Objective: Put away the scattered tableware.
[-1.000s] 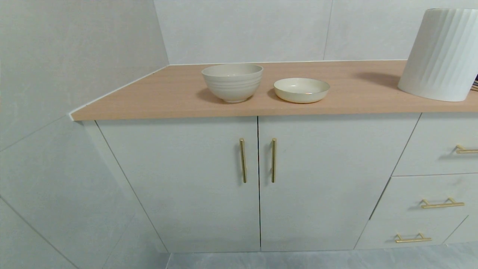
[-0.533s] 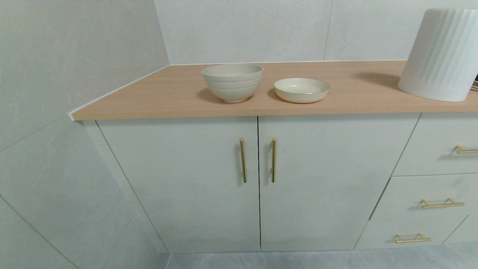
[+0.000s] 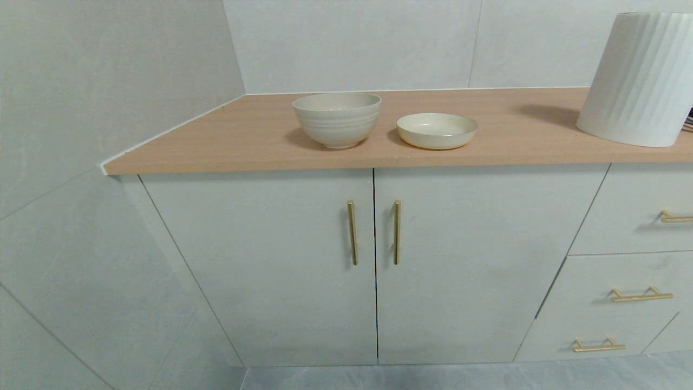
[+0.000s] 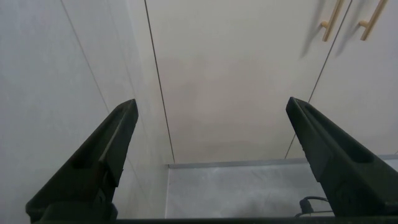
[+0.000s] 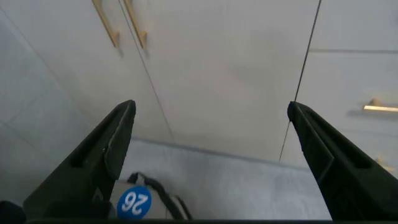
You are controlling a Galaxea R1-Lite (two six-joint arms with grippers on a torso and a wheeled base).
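My left hand (image 4: 211, 107) and right hand (image 5: 210, 109) hang low before the cabinet doors, both spread wide and empty. On the wooden table (image 3: 216, 146) stand one deep ribbed grey bowl (image 3: 337, 119) and, at its 3 o'clock, one shallow cream dish (image 3: 437, 130). I'd pinch each rim squarely and lift straight up. Two upright brass door handles (image 3: 352, 232) are below.

The number 26 stands in white on a round blue sticker (image 5: 134, 201), low down, just above the floor (image 5: 236, 180).
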